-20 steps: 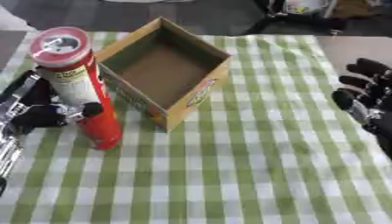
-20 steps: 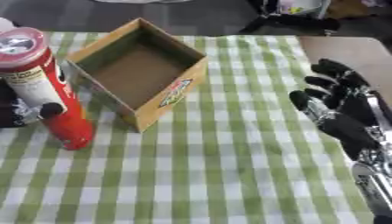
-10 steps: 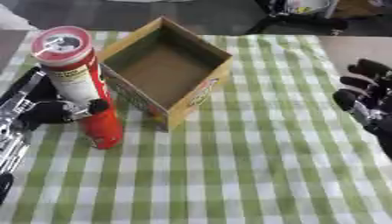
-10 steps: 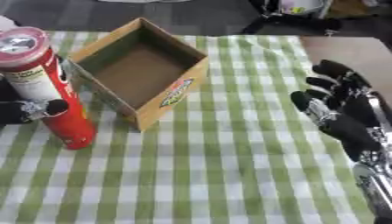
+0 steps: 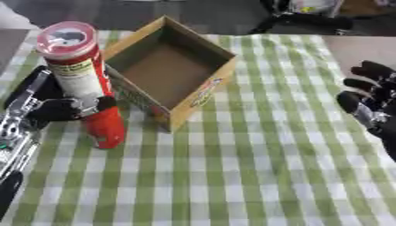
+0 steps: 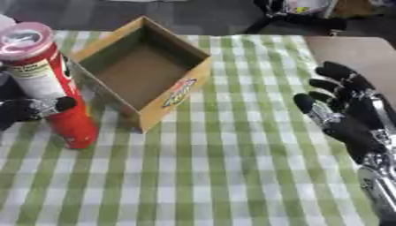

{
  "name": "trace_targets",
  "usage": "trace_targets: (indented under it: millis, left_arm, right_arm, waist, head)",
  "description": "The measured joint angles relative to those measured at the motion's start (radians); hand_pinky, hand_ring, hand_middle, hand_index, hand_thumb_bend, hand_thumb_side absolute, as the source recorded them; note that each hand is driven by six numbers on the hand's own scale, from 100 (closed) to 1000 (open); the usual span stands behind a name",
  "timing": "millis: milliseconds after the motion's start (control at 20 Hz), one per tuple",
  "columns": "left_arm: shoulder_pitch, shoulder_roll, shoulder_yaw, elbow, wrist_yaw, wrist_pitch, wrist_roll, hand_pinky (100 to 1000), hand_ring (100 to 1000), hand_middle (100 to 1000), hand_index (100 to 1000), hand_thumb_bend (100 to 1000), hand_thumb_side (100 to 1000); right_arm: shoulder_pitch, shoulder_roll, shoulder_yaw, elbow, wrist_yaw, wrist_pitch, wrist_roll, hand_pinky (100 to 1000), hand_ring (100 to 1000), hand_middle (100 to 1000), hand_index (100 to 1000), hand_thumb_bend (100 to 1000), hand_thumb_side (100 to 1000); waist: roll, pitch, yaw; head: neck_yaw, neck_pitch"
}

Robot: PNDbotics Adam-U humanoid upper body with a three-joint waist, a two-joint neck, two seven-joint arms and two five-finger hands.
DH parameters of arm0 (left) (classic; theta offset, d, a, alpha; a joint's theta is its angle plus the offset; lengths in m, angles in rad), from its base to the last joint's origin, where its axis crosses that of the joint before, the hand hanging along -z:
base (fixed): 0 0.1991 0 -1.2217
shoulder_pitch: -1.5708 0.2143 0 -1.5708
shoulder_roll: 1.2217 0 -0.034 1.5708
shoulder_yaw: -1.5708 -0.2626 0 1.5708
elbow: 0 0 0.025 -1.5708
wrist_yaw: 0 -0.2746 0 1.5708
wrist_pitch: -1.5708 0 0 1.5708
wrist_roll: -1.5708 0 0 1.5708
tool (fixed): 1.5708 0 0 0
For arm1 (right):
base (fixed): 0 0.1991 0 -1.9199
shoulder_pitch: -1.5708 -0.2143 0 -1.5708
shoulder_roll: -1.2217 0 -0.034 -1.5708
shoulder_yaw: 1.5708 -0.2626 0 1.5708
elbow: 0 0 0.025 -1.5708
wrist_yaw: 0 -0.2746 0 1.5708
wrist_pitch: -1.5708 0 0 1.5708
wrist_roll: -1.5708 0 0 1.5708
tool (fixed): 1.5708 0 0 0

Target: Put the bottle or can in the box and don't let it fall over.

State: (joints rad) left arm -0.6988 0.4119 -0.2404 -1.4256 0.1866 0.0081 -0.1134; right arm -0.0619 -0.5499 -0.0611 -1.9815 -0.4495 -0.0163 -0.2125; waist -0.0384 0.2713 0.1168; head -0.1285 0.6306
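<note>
We seem to be in a lab or test room laid out for a robot trial, not a lived-in home. We see a table [image 5: 255, 176] covered with a green-and-white checked cloth [image 6: 232, 176], carrying just a cardboard box [image 5: 172, 73] and a red can [image 5: 85, 84], like a staged setup. Beyond its far edge we see grey floor [image 5: 116, 15] and dark equipment with some yellow on it [image 6: 298, 11], too blurred for us to identify. The black and silver robot hands fit that reading.
</note>
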Motion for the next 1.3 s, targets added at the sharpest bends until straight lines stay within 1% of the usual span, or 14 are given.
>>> trace_targets:
  millis: [250,300,400,500,600,750,850,1000,1050,1100,1150,1250,1300]
  left_arm:
    - [-0.001,0.000,-0.003,0.002,0.008,-0.003,0.004,592,741,610,689,790,130]
    - [-0.001,0.000,-0.003,0.002,0.010,-0.003,0.005,577,722,597,674,785,122]
    - [-0.001,0.000,-0.003,0.002,0.014,-0.001,0.010,517,654,558,630,751,100]
    - [-0.001,0.000,-0.003,0.002,0.019,0.000,0.013,449,580,514,583,701,100]
    - [-0.001,0.000,-0.003,0.002,0.029,0.002,0.017,366,502,451,524,627,100]
    - [-0.001,0.000,-0.003,0.002,0.051,0.003,0.019,296,432,375,449,532,100]
    - [-0.001,0.000,-0.003,0.002,0.064,0.004,0.020,257,393,333,401,470,100]
    - [-0.001,0.000,-0.003,0.001,0.072,0.005,0.021,226,365,291,347,443,100]
    - [-0.001,0.000,-0.003,0.001,0.072,0.005,0.021,201,353,274,324,415,100]
    - [-0.001,0.000,-0.004,0.001,0.072,0.005,0.021,199,341,259,307,391,100]
    - [-0.001,0.000,-0.004,0.001,0.072,0.005,0.020,193,320,238,284,355,100]
    - [-0.001,0.000,-0.006,-0.003,0.072,0.003,0.017,165,276,196,241,224,100]
    - [-0.001,0.000,-0.007,-0.006,0.072,0.004,0.014,160,264,184,229,194,100]
  right_arm:
    - [0.000,0.000,0.000,0.000,0.000,0.001,-0.001,792,807,800,832,598,173]
    - [0.000,0.000,0.000,0.000,0.000,0.002,-0.002,792,807,800,832,598,173]
    - [0.000,0.000,0.000,0.000,0.000,0.002,-0.002,792,807,800,832,597,173]
    - [0.000,0.000,0.000,0.000,0.000,0.002,-0.002,792,807,800,832,597,173]
    - [0.000,0.000,0.000,0.000,0.000,0.003,-0.003,792,807,800,831,596,173]
    - [0.000,0.000,0.000,0.000,0.000,0.003,-0.003,792,806,800,831,596,172]
    - [0.000,0.000,0.000,0.000,0.000,0.003,-0.003,792,806,799,831,595,172]
    - [0.000,0.001,0.000,0.000,0.000,0.004,-0.004,792,806,799,831,594,172]
    - [0.000,0.001,0.000,0.000,0.000,0.004,-0.004,792,806,799,830,594,171]
    - [0.000,0.001,0.000,0.000,0.000,0.004,-0.004,792,806,799,830,594,171]
    - [0.000,0.001,0.000,0.000,0.000,0.004,-0.004,792,806,798,830,594,171]
    - [0.000,0.001,0.000,0.000,0.000,0.004,-0.004,792,806,798,830,593,171]
    - [0.000,0.001,0.000,0.000,0.000,0.005,-0.004,792,806,798,830,593,171]
  waist:
    - [0.000,0.000,0.000]
    - [0.000,0.000,0.000]
    - [0.000,0.000,0.000]
    - [0.000,0.000,0.000]
    - [0.000,0.000,0.001]
    - [0.000,0.000,0.001]
    - [0.000,0.000,0.001]
    - [0.000,0.000,0.001]
    - [0.000,0.000,0.001]
    - [0.000,0.000,0.001]
    - [0.000,0.000,0.001]
    - [0.000,0.000,0.001]
    - [0.000,0.000,0.001]
  head:
    - [0.003,0.000]
    - [0.003,0.000]
    - [0.003,0.000]
    - [0.003,0.000]
    - [0.003,0.000]
    - [0.003,0.000]
    - [0.003,0.000]
    - [0.003,0.000]
    - [0.003,0.000]
    - [0.003,0.000]
    - [0.003,0.000]
    - [0.003,0.000]
    - [0.003,0.000]
